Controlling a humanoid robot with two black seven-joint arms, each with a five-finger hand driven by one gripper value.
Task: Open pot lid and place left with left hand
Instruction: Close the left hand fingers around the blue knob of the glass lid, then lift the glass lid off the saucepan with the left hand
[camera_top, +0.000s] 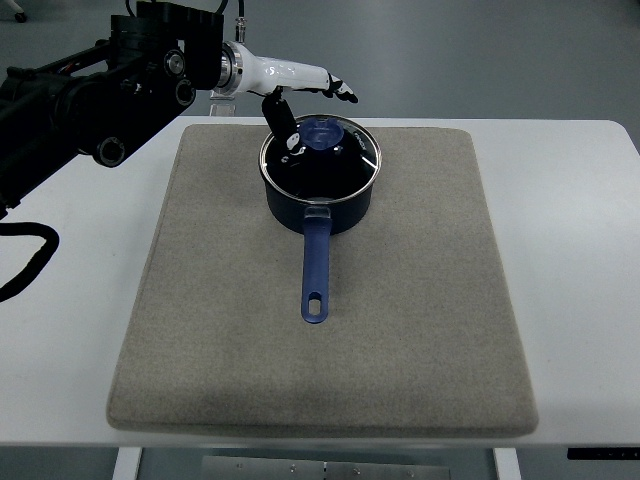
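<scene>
A dark blue saucepan (325, 205) stands on the grey mat (200, 330) at the back middle, its blue handle (315, 270) pointing toward me. A glass lid (345, 170) with a blue knob (322, 137) sits on the pot. My left hand (305, 95) comes in from the upper left, white with dark fingertips. It hovers at the pot's far rim, its thumb reaching down beside the knob and its fingers stretched out to the right behind it. The fingers are spread and hold nothing.
The mat lies on a white table (580, 250). The black left arm (90, 100) covers the upper left corner. A black cable (35, 255) loops at the left edge. Bare mat lies left of the pot.
</scene>
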